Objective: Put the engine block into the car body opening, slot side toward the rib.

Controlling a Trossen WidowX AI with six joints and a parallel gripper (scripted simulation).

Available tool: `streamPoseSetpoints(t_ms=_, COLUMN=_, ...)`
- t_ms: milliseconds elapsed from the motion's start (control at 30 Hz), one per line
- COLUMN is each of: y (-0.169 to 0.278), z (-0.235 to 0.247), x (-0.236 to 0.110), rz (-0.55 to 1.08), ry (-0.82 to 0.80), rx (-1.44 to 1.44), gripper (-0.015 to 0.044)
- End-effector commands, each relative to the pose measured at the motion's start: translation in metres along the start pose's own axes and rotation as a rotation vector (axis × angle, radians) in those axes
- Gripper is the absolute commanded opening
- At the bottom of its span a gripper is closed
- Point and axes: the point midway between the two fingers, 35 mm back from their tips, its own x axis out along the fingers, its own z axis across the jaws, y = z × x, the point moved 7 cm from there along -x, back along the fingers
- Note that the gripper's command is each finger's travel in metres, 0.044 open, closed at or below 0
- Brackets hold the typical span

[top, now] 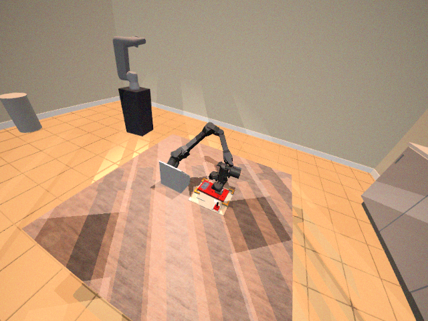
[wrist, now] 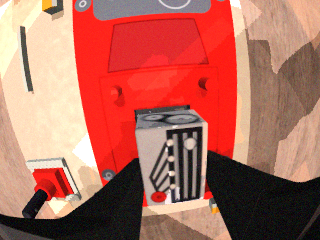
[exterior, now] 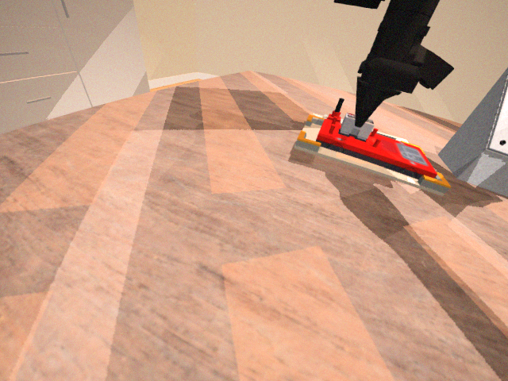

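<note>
The red car body lies flat on a cream baseplate. My gripper is shut on the grey engine block and holds it upright, low in the opening near one end of the car body. The block's top shows black stripes and a red dot in the wrist view. Its lower part is hidden inside the body.
A small red lever with a black knob stands on the baseplate beside the car. A grey panel stands close by. Orange corner brackets edge the baseplate. A second arm on a black pedestal stands far back.
</note>
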Motion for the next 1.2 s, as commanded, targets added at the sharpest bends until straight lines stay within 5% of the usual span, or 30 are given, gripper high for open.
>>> streamPoseSetpoints(t_ms=0, y=-0.0002, z=0.0004, x=0.0009, rz=-0.001, ry=0.000, rx=0.005, gripper=0.0159)
streamPoseSetpoints(t_ms=1167, y=0.0000, z=0.0003, x=0.0059, rz=-0.001, ry=0.001, rx=0.005, gripper=0.0159)
